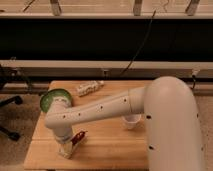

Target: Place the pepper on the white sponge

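At the near edge of the wooden table (110,145), the robot's gripper (67,146) points down over a pale block, apparently the white sponge (64,153). Whether the gripper is apart or clamped cannot be told. The red pepper (79,136) lies just beside it, toward the white cup (131,120), with its long axis slanting away from the gripper. Beyond the gripper sits a green bowl (51,98), its contents unclear. Farthest off lies a white packet (89,88).

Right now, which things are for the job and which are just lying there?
For the job: pepper, white sponge, claw low over the sponge, beside the pepper.
Just lying about: green bowl, white cup, long white thing.
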{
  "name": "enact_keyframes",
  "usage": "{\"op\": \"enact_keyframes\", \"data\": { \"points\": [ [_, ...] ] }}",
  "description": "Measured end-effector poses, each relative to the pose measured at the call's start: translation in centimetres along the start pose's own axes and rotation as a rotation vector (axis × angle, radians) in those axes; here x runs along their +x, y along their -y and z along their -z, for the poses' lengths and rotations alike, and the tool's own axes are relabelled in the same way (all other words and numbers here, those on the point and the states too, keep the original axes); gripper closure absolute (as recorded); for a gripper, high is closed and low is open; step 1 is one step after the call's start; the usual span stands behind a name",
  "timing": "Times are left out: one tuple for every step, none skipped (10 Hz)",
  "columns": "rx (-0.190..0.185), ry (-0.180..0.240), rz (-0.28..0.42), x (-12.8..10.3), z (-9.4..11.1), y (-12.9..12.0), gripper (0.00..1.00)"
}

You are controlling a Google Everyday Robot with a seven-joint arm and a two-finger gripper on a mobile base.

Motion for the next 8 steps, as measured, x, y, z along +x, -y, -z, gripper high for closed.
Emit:
{"op": "enact_keyframes", "data": {
  "points": [
    [0.007,0.002,0.002,-0.1,0.3,0.0,0.2],
    [0.022,0.001,0.002,0.0,0.8,0.1,0.2],
    [0.045,0.0,-0.003,0.1,1.9,0.1,0.2],
    [0.066,-0.002,-0.008,0.3,3.0,0.0,0.2],
    [0.089,-0.005,-0.014,0.7,3.9,0.0,0.2],
    [0.106,-0.009,-0.017,0.9,4.5,-0.1,0.2],
    [0.112,-0.003,-0.028,1.3,5.3,-0.2,0.2],
    [0.108,0.003,-0.024,1.3,5.4,-0.1,0.2]
  ]
}}
